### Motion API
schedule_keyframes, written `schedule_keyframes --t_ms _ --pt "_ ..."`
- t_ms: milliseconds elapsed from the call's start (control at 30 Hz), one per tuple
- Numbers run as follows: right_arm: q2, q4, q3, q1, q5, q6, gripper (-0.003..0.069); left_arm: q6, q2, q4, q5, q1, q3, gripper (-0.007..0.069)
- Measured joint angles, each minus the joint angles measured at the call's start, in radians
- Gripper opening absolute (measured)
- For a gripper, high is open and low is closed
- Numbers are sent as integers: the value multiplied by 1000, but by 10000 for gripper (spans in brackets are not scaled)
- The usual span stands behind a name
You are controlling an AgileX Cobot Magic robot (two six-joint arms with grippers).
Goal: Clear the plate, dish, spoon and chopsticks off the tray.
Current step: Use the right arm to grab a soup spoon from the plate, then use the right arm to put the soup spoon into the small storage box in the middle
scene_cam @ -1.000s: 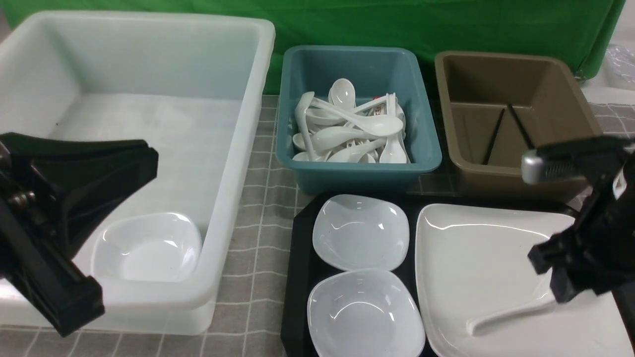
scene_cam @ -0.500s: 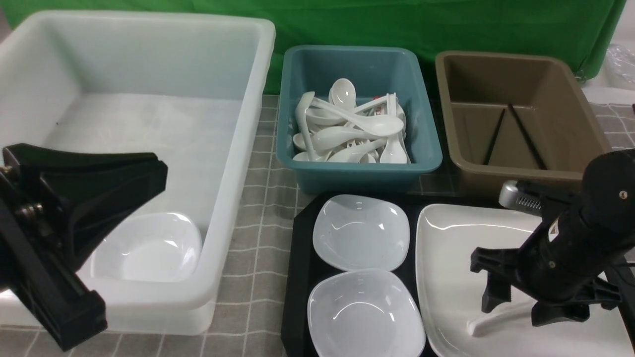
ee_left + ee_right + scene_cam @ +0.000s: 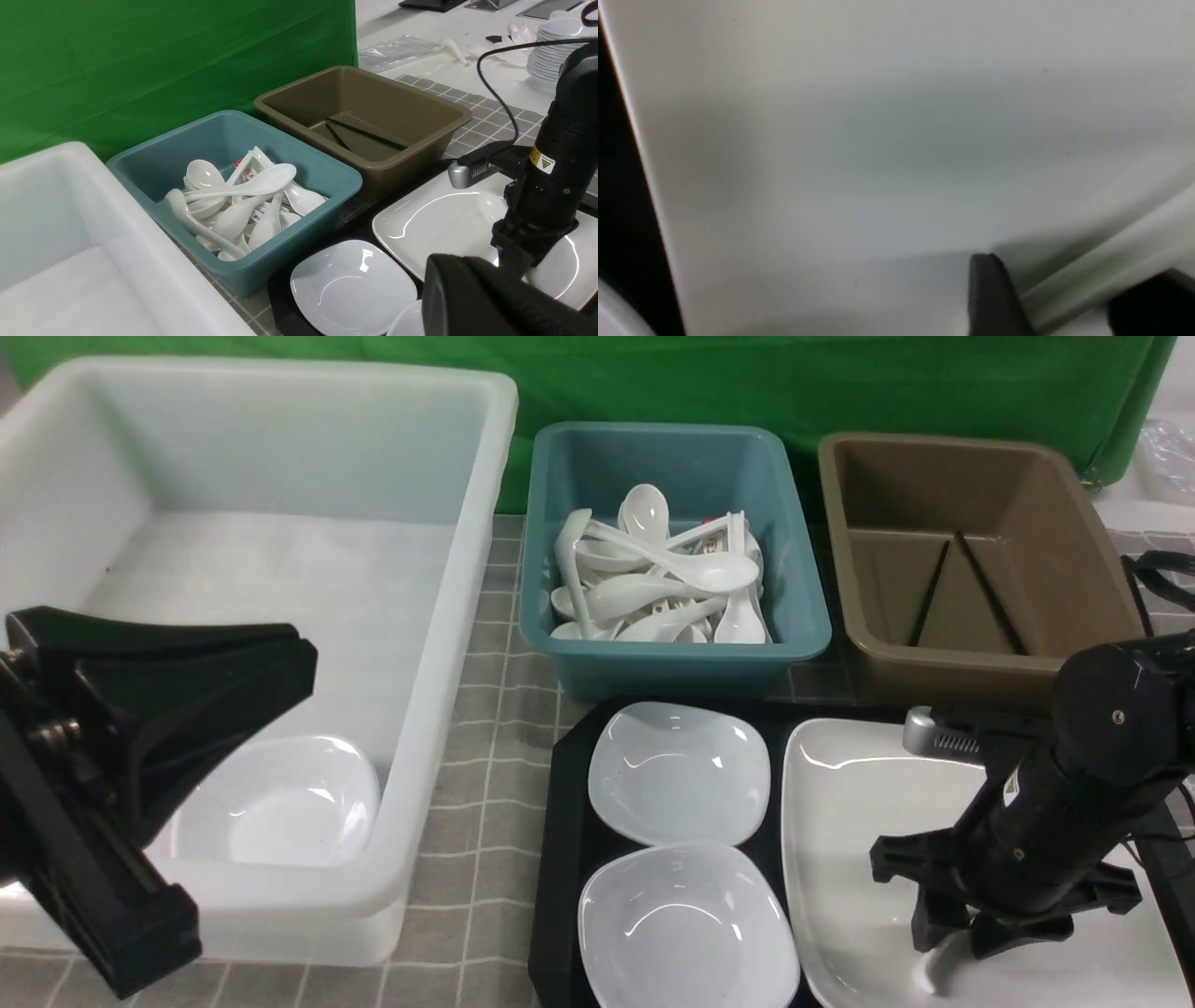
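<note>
Right pincer (image 3: 976, 938) lowered onto the white soup spoon (image 3: 1111, 261) lying on the large plate (image 3: 859, 803)

The spoon is smooth and white, almost the same shade as the glossy rounded-square plate beneath it. It lies towards the plate's 5 o'clock edge, and the plate fills the 3 o'clock half of the black tray (image 3: 565, 821). Only the right wrist view shows the handle running between the two dark fingers (image 3: 992, 298), one on each side; whether they pinch it cannot be told. The front view gives just a blurred white end of the spoon under the pincer, and the left wrist view hides the spoon altogether. The left pincer (image 3: 289, 663) hangs closed and empty at the tray's 9 o'clock, in front of the white tub (image 3: 448, 616)
</note>
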Motion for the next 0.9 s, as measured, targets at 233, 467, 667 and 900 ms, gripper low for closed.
schedule_keyframes --t_ms 233,467,667,900 --pt "-75 10 -49 3 109 -164 78 0 0 0 0 0 0 10" --pt "-162 140 -275 66 27 -321 78 2 0 0 -20 0 0 10" --pt "41 174 -523 70 -207 -365 80 2 0 0 -35 0 0 10" --pt "306 171 -740 47 -323 -363 370 2 0 17 -5 0 0 10"
